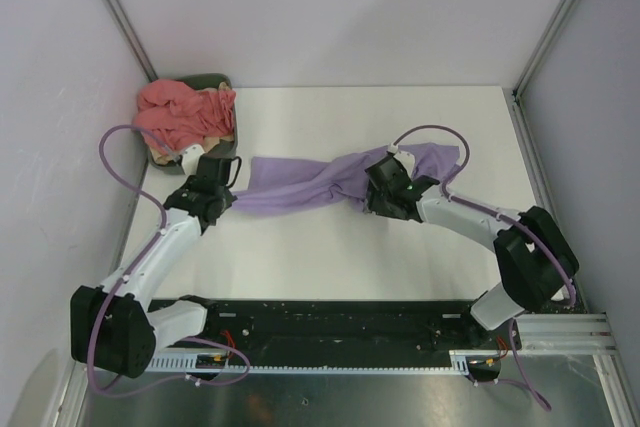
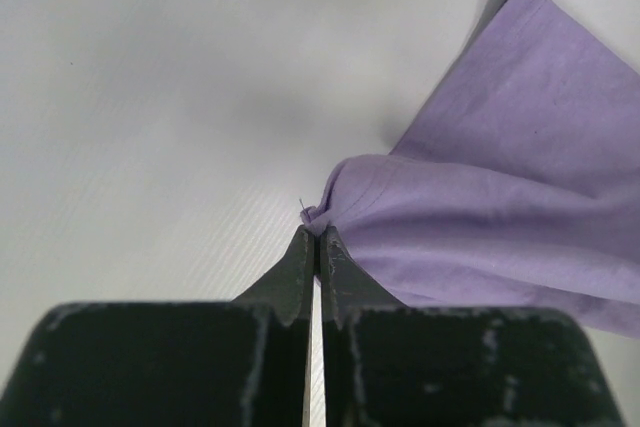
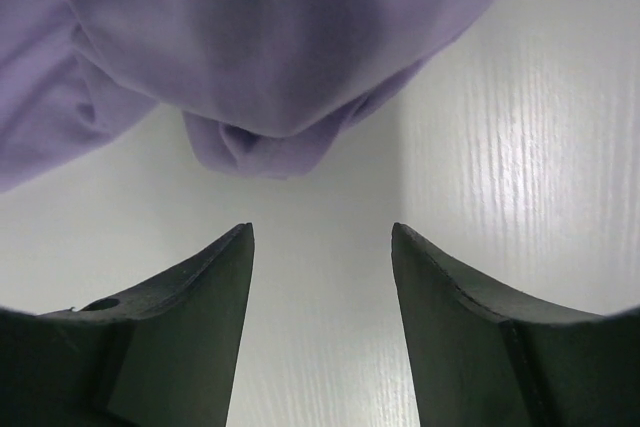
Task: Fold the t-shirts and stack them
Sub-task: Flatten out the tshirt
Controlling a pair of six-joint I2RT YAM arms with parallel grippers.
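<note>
top external view: on the white worktop [image 1: 330,257], the left tool [image 2: 318,234] is clamped tight on the left end of the lavender t-shirt [image 1: 300,187], with a small pinch of cloth between its tips. the right tool [image 3: 322,237] has its fingers spread apart with nothing between them, and a rounded fold of the same shirt sits just beyond the tips. the shirt runs twisted, left to right, across the middle of the worktop between the two tools. in the far left corner, a dark bin [image 1: 218,80] holds a salmon-pink t-shirt [image 1: 185,112] heaped over a tan t-shirt [image 1: 160,155].
</note>
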